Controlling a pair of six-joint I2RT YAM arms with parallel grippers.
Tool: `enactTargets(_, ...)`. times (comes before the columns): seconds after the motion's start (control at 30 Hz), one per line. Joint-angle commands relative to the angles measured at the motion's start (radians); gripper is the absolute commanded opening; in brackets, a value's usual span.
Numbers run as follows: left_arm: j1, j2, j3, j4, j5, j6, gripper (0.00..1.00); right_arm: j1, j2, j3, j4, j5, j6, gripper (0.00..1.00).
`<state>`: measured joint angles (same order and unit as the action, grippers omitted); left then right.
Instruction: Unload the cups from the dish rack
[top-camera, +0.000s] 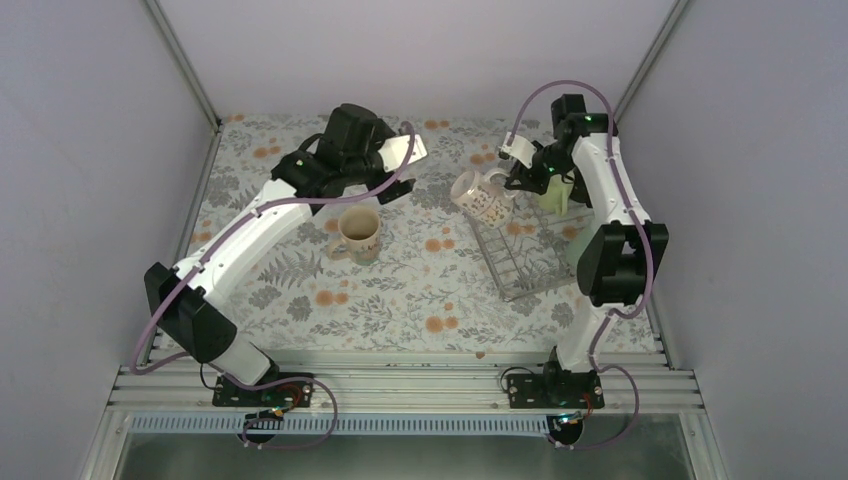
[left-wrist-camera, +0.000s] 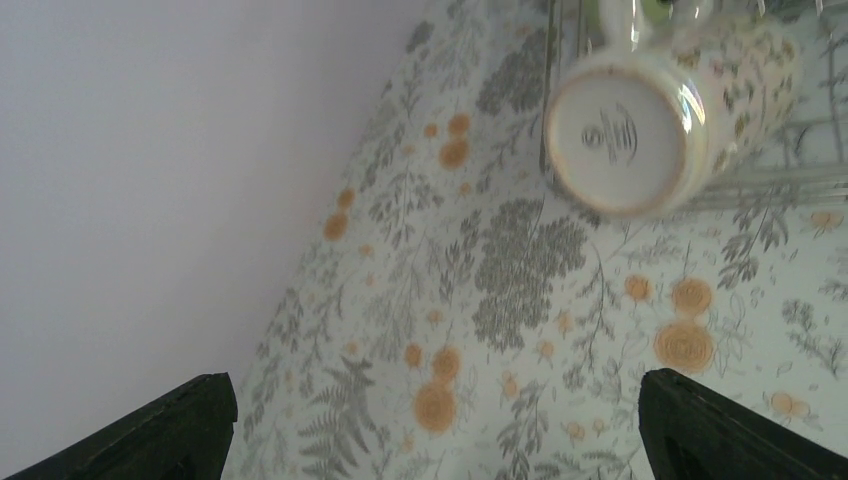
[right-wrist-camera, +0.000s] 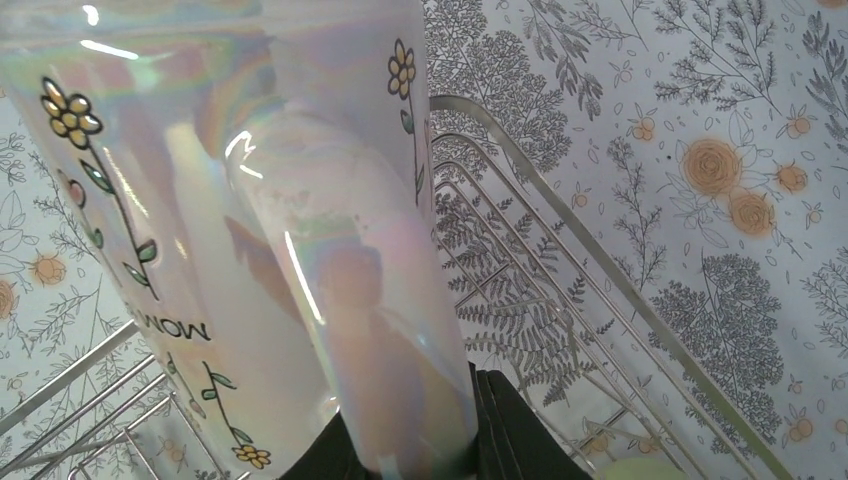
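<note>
My right gripper (top-camera: 515, 180) is shut on the handle of the cream patterned mug (top-camera: 481, 196) and holds it tilted above the far left end of the dish rack (top-camera: 522, 262). In the right wrist view the mug (right-wrist-camera: 150, 200) fills the left side, its handle between my fingers (right-wrist-camera: 520, 430), with the rack's wires (right-wrist-camera: 560, 230) below. The left wrist view shows the mug's base (left-wrist-camera: 615, 140). A patterned mug with an orange-tan inside (top-camera: 358, 232) stands upright on the table. My left gripper (top-camera: 385, 190) (left-wrist-camera: 430, 430) is open and empty above it. A pale green mug (top-camera: 556, 194) sits in the rack behind my right arm.
The table is covered by a floral cloth (top-camera: 400, 300). Grey walls close in on the left, back and right. The rack lies at the right side, partly hidden by my right arm (top-camera: 615, 250).
</note>
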<state>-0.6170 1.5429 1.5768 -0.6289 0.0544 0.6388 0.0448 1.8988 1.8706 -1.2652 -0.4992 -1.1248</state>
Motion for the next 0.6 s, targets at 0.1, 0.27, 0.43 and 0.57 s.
enactTargets(0.1,-0.026,0.107,0.214,0.011,0.195,-0.055,1.0,0.022,-0.128,-0.114,0.056,-0.074,0.049,0.04)
enactTargets(0.27,-0.026,0.263,0.383,0.008,0.422,-0.156,1.0,0.022,-0.214,-0.234,0.168,-0.13,0.102,0.04)
enactTargets(0.43,-0.029,0.408,0.528,-0.027,0.574,-0.203,1.0,0.022,-0.344,-0.425,0.368,-0.145,0.178,0.04)
enactTargets(0.57,-0.032,0.439,0.537,0.011,0.638,-0.217,1.0,0.021,-0.407,-0.513,0.483,-0.135,0.235,0.04)
